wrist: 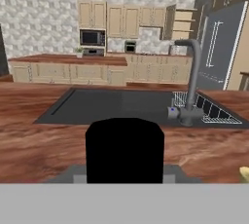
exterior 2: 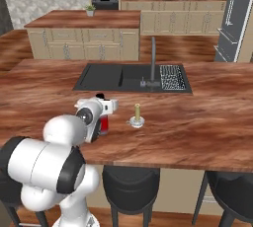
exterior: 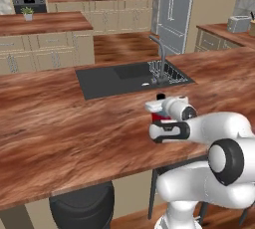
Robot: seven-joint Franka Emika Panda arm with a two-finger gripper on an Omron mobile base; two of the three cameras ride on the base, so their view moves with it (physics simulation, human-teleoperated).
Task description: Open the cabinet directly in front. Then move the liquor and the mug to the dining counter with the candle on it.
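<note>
Pincer (exterior 2: pixel 101 115) clamped on small red-bodied, black-capped liquor bottle (exterior 2: pixel 103 125), low over reddish-brown wood-grain worktop (exterior 2: pixel 197 132). Pale-yellow stick candle on white dish (exterior 2: pixel 137 116) just beside pincer. Risks: sideways drift topples candle; early release tips bottle; grey faucet (exterior 2: pixel 152 58) beyond pincer.

black cap (wrist: pixel 124 149) seen close at 6 o'clock | black sink (wrist: pixel 116 105) set in wood dining counter (wrist: pixel 34 145) behind it | grey faucet (wrist: pixel 190 82) at 3 o'clock | cabinet (wrist: pixel 181 22) at 1 o'clock, one door swung open
</note>
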